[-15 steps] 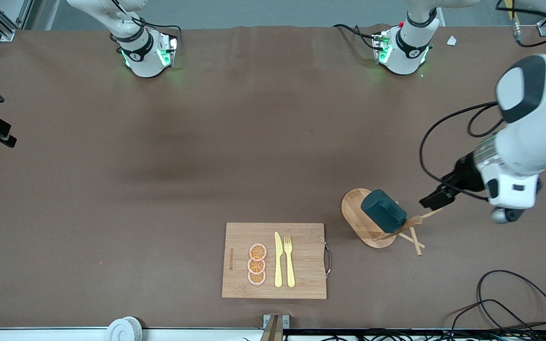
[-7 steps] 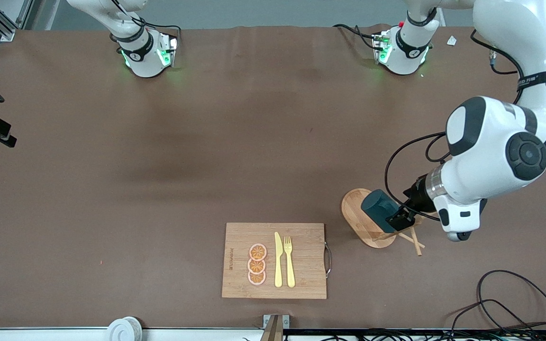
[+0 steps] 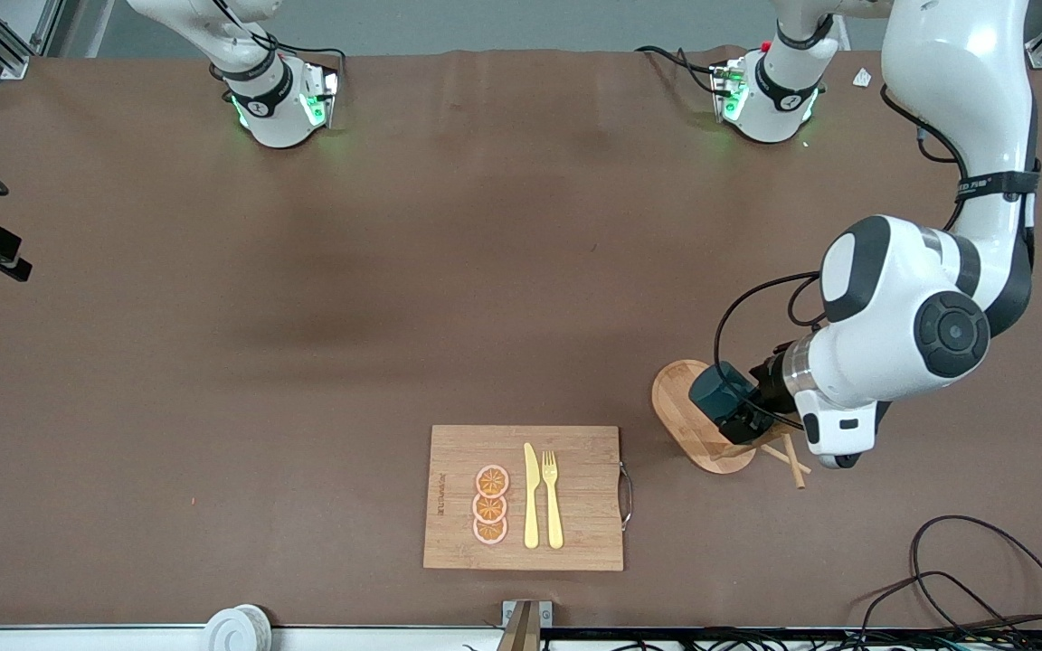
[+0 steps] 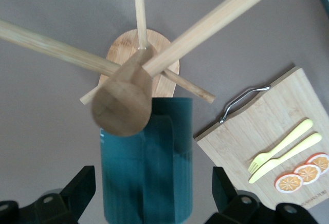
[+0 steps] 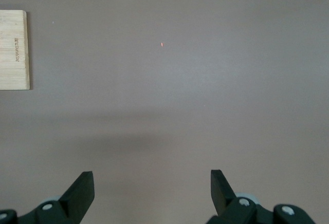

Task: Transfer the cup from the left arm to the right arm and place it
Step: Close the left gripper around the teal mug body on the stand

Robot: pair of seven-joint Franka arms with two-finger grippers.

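Cup: the cup [image 3: 716,391] is a dark teal-green cylinder with a smooth matte skin, hung mouth-down and tilted on a peg of the mug tree [image 3: 761,440]; in the left wrist view the cup [image 4: 148,157] shows its flat side handle as a darker vertical band, and its inside is hidden.
Cup place: toward the left arm's end of the table, at about 2 o'clock from the cutting board [image 3: 449,452] and near it.
Mug tree: pale bamboo, with an oval base [image 3: 677,391] flat on the table, round dowel pegs [image 4: 49,44] crossing at a blunt rounded post top [image 4: 122,100].
Left gripper: the left gripper [image 3: 743,418] is at the cup, its black fingers [image 4: 77,189] spread wide, one at each side of the cup's body with a gap showing between each finger and the cup wall; nothing is clamped.
Right gripper: the right gripper [image 5: 152,193] hangs over bare table, its two black fingers [image 5: 78,190] parted and holding nothing; the right arm waits, only its base and black fingers showing in the front view.
Cutting board: rectangular, light wood grain, with a thin metal wire handle [image 3: 627,495] on the short edge nearest the mug tree.
On the board: a pale yellow plastic knife [image 3: 530,495] and fork [image 3: 552,497] lie side by side, and at 9 o'clock from them three round orange slices [image 3: 490,504] sit in a row, touching.
Table: covered by a brown matte sheet [image 3: 304,298] with faint creases.
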